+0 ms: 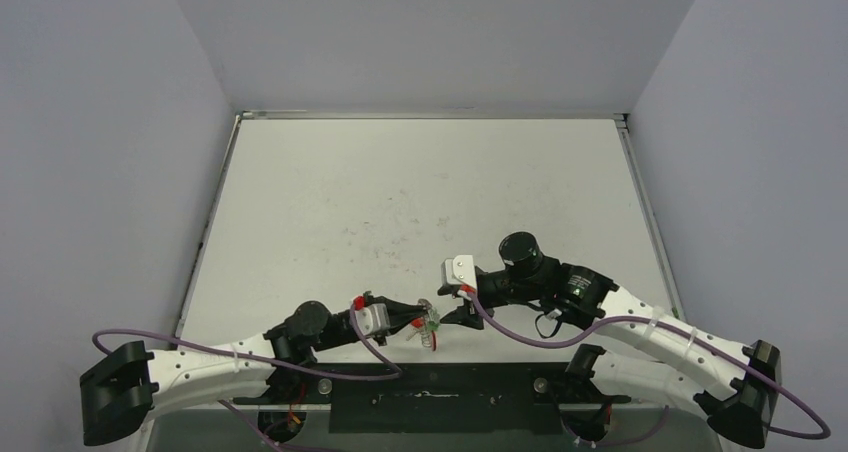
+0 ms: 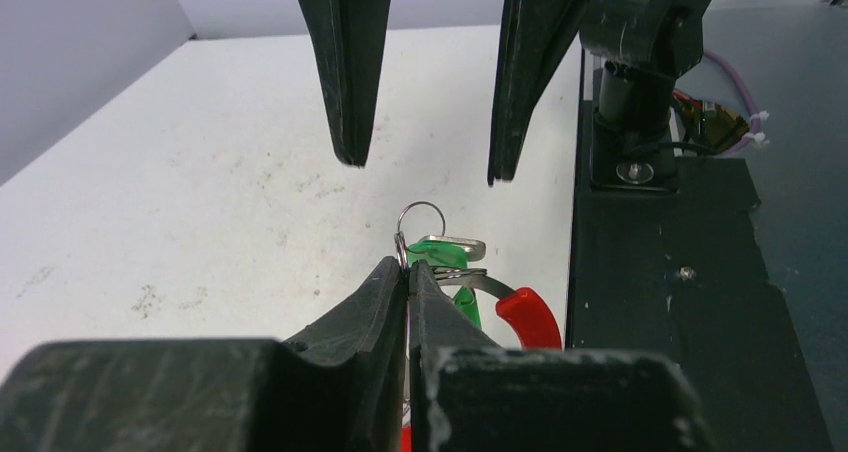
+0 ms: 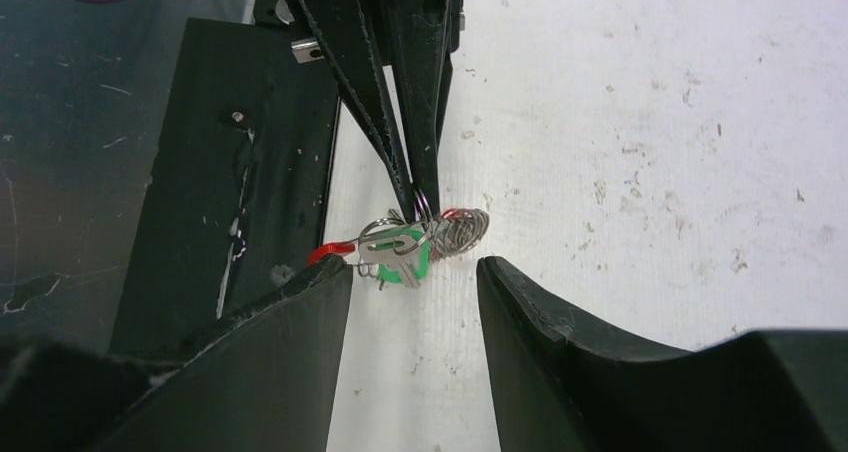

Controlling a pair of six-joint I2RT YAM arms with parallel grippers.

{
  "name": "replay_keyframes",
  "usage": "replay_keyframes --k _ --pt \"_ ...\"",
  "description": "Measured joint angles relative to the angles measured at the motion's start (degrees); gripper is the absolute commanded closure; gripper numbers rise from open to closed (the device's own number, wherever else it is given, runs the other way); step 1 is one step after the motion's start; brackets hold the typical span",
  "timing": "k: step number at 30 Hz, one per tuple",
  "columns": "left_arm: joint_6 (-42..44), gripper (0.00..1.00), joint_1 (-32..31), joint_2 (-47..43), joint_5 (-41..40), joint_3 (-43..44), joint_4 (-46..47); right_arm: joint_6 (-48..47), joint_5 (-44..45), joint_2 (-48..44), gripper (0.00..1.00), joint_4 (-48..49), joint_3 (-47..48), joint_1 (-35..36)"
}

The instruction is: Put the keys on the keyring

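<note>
Keyring [image 2: 525, 314] pinched at lower centre, keys [image 2: 443, 251] bunched against it.
Nearest you in the left wrist view, your left gripper [image 2: 408, 272] is clenched on the keyring's thin wire, and the red sleeve curves away to the lower right. Just past the tips, one silvery key blade lies crosswise, pointing right. Farther up the frame, your right gripper [image 2: 425, 167] stands parted and touches nothing.

Keys [image 1: 430, 328] near front edge of table [image 1: 420, 202]
</note>
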Motion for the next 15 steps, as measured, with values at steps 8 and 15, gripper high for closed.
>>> replay_keyframes --k 8,15 --pt "0.0 1.00 0.0 -0.9 0.8 0.0 2.3 1.3 -3.4 2.8 0.54 3.7 0.0 0.0" --pt "0.1 1.00 0.0 -1.4 0.9 0.0 2.1 4.2 -2.8 3.5 0.51 4.0 0.0 0.0"
